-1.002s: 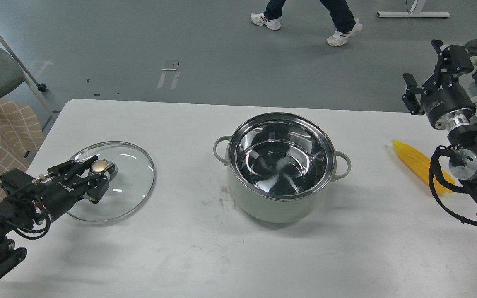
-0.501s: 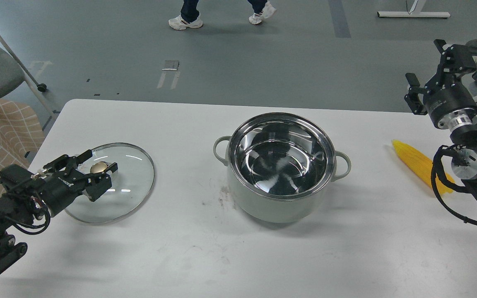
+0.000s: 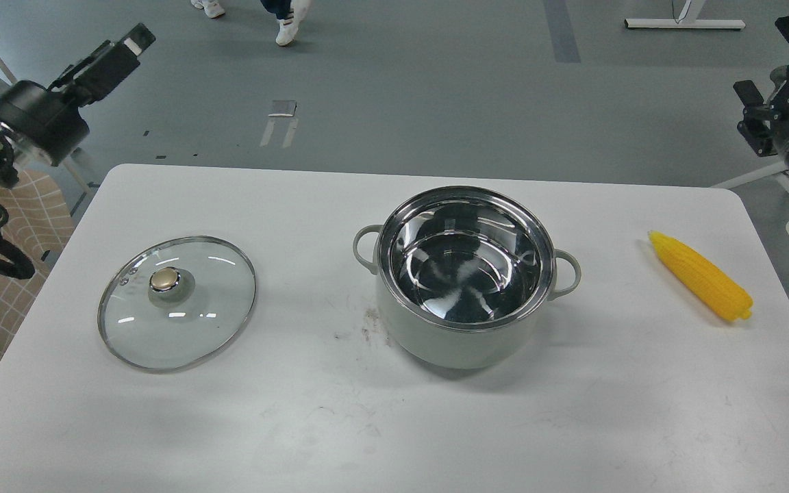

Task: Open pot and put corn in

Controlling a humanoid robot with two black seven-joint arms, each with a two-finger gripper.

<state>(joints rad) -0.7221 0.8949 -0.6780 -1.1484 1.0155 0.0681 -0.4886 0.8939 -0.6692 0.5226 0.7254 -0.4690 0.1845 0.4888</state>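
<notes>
Pot (image 3: 464, 274) sits lidless mid-frame, ready for corn (image 3: 701, 285) lying right; both tools, left tool (image 3: 124, 51) and right tool (image 3: 774, 85), are empty, the right one open; whether the left one is open or closed, I can't tell.

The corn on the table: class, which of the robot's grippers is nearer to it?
Right. The right gripper hangs above and beyond the corn, off the table's far right corner; the left gripper is raised far across, past the pot.

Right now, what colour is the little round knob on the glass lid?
Gold, seen best in the head view: the round knob on the glass lid.
</notes>
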